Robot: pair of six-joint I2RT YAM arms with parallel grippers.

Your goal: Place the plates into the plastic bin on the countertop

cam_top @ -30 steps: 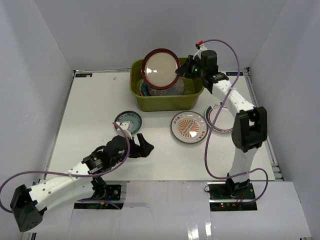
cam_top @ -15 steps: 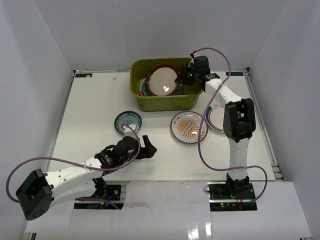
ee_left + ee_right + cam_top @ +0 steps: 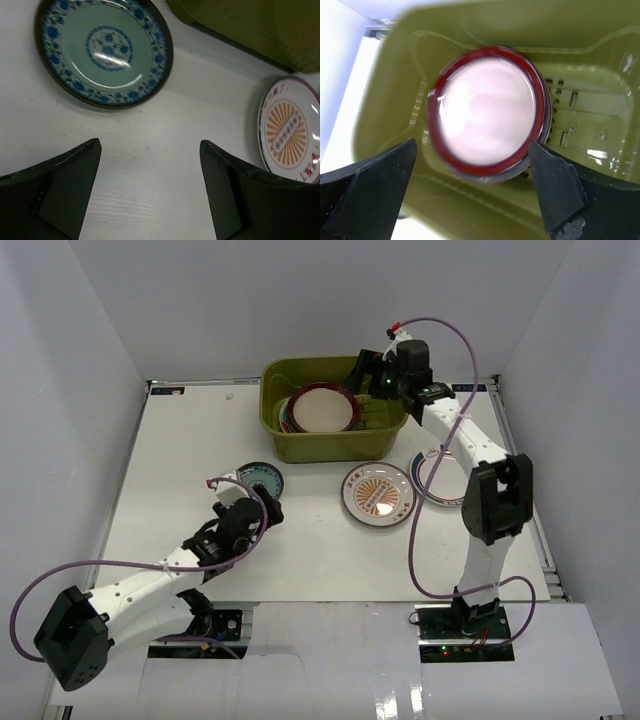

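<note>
Two arms, one plastic bin (image 3: 330,447) and four plates that can be told apart are in view. Three plates lie flat on the countertop (image 3: 180,460) and one is in the bin.

In the top view, the small teal-patterned plate (image 3: 256,478) sits at 7 o'clock from the bin. The orange sunburst plate (image 3: 377,492) is at 5 o'clock from it. The white plate with a green rim (image 3: 440,485) lies just beside the sunburst plate at its 3 o'clock, partly hidden by the right arm and its cable.

The dark red-rimmed plate (image 3: 322,408) lies in the left half of the bin, on top of other dishes. Only their teal and red edges (image 3: 286,416) peek out at its 9 o'clock, so they cannot be counted.

The left arm stretches low from its base toward 1 o'clock. The left gripper (image 3: 262,502) is at the teal-patterned plate's 6 o'clock edge. Its wrist view shows the fingers (image 3: 60,190) spread wide over bare countertop, holding nothing. That plate (image 3: 104,50) is at 11 o'clock, the sunburst plate (image 3: 290,130) at 3 o'clock and the bin wall (image 3: 260,25) at 1 o'clock.

The right arm rises from its base, bends at the elbow and reaches toward 10 o'clock. The right gripper (image 3: 363,375) is over the bin's far right corner. Its wrist view shows the fingers (image 3: 555,185) apart and empty above the red-rimmed plate (image 3: 487,110). The bin's slotted bottom (image 3: 580,120) is bare at the plate's 3 o'clock.
</note>
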